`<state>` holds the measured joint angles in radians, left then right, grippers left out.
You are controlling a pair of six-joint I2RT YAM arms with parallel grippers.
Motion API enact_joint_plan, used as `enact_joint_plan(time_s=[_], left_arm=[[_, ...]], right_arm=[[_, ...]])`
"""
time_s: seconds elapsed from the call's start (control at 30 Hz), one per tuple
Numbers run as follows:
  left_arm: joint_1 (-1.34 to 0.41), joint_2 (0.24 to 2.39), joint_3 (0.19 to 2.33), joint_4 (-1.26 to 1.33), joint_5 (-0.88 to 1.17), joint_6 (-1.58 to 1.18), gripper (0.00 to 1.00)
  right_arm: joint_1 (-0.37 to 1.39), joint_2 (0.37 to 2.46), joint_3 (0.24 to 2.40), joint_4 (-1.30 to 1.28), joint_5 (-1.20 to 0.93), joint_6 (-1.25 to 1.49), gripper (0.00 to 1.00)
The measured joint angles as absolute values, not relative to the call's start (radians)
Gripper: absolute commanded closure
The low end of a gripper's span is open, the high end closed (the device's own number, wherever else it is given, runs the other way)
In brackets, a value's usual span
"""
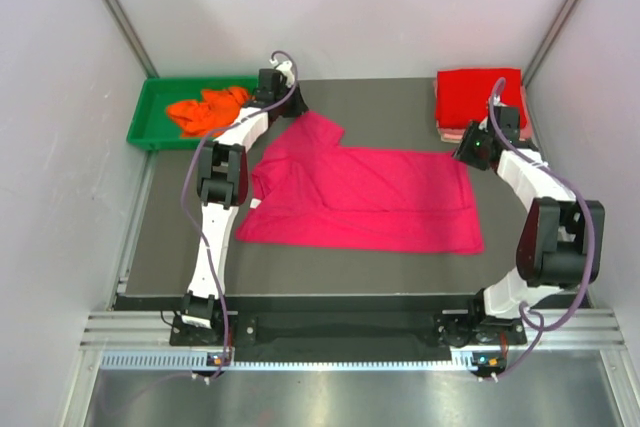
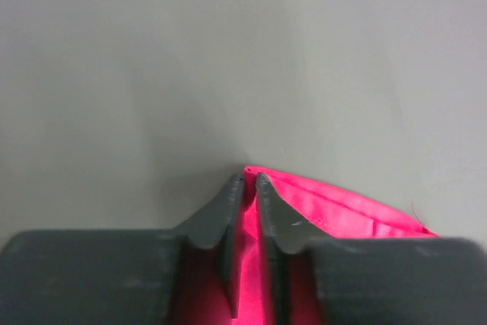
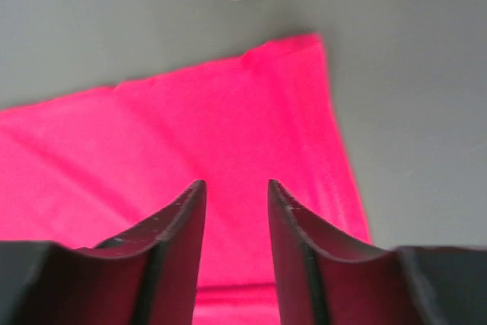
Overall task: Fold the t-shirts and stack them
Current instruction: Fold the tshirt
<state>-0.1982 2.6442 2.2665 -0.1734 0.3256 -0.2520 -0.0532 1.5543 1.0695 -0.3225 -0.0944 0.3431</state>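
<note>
While the magenta shirt (image 1: 370, 197) lies spread mostly flat in the middle of the dark tabletop (image 1: 165, 247), both arms are out over it. The left fingers (image 2: 228, 203) are at its far left sleeve, right next to the tray (image 1: 140, 122). In the wrist view they're pretty much together, with a fold of the pink cloth pinched between them. The right fingers (image 3: 190, 211) are clearly apart with nothing in them, hanging over the shirt's far right corner, just in from the edge. They don't touch the cloth.

Other shirts: the red shirt (image 1: 480, 97) sits folded at the far right corner on top of a pale pink shirt (image 1: 450, 131), just beyond the right fingers. The orange shirt (image 1: 205, 109) is crumpled up in the green tray at far left.
</note>
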Motion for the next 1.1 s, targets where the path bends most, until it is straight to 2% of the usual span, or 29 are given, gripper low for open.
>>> enact_joint_plan(time_s=[0.03,0.07,0.4,0.73,0.83,0.93,1.03,1.1], left_arm=[[-0.198,2.644,2.267,-0.173,0.334,-0.253,0.98],[-0.199,2.644,2.267,-0.172,0.349,-0.254,1.00],[-0.199,2.637,2.252,-0.088,0.430,-0.287,1.00],[-0.199,2.595,2.251,-0.042,0.443,-0.294,1.00],[-0.199,2.592,2.251,-0.035,0.446,-0.293,1.00],[-0.199,2.592,2.251,-0.034,0.448,-0.290,1.00],[-0.199,2.592,2.251,-0.030,0.448,-0.287,1.00],[-0.199,2.592,2.251,-0.030,0.444,-0.284,1.00]], right_arm=[[-0.061,1.567,1.079,-0.322,-0.090,0.343,0.58],[-0.071,1.588,1.093,-0.319,-0.084,0.344,0.55],[-0.126,1.838,1.201,-0.290,-0.069,0.352,0.57],[-0.178,1.954,1.277,-0.233,-0.165,0.339,0.53],[-0.180,1.980,1.304,-0.219,-0.194,0.328,0.57],[-0.182,1.995,1.312,-0.202,-0.232,0.315,0.69],[-0.183,2.002,1.312,-0.195,-0.255,0.313,0.69],[-0.186,2.003,1.312,-0.194,-0.262,0.310,0.65]])
